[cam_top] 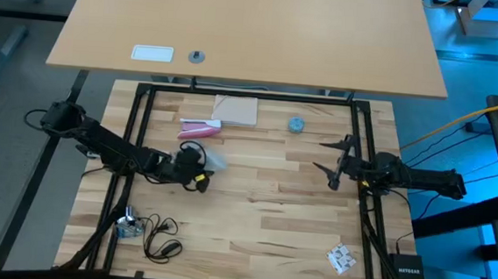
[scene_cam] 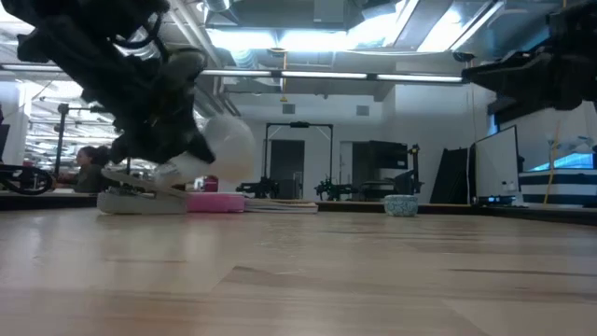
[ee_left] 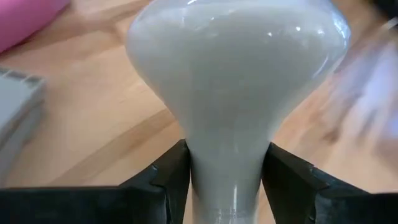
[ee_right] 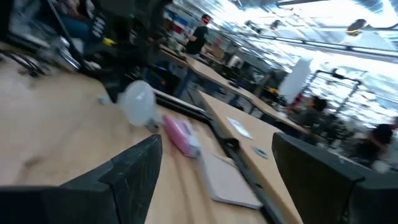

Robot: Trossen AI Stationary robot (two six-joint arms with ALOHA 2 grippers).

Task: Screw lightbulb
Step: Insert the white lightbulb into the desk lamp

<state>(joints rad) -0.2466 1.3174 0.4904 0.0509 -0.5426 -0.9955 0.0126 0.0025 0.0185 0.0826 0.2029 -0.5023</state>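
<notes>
The white frosted lightbulb (cam_top: 216, 161) is in my left gripper (cam_top: 196, 164), left of the table's middle. Its globe points toward the table's right edge. It also shows in the low view (scene_cam: 227, 145) and fills the left wrist view (ee_left: 236, 81). The silvery socket with its black cord (cam_top: 130, 226) lies near the front left corner. My right gripper (cam_top: 329, 161) is open and empty over the table's right part, its fingers pointing at the bulb, which shows in its wrist view (ee_right: 138, 102). My left gripper pinches the bulb's tapered neck (ee_left: 227, 171) between its two fingers, one on each side. The fingers come from the table's left, slanting downward. The bulb is lifted clear of the table, its globe (scene_cam: 229, 142) ahead of the fingers and tilted a little upward.
A pink thing (cam_top: 199, 127) and a tan pad (cam_top: 236, 110) lie toward the far edge. A small blue-grey cap (cam_top: 296, 123) lies right of them. A small packet (cam_top: 340, 258) lies near the front right corner. A black frame rail (cam_top: 252, 93) borders the table.
</notes>
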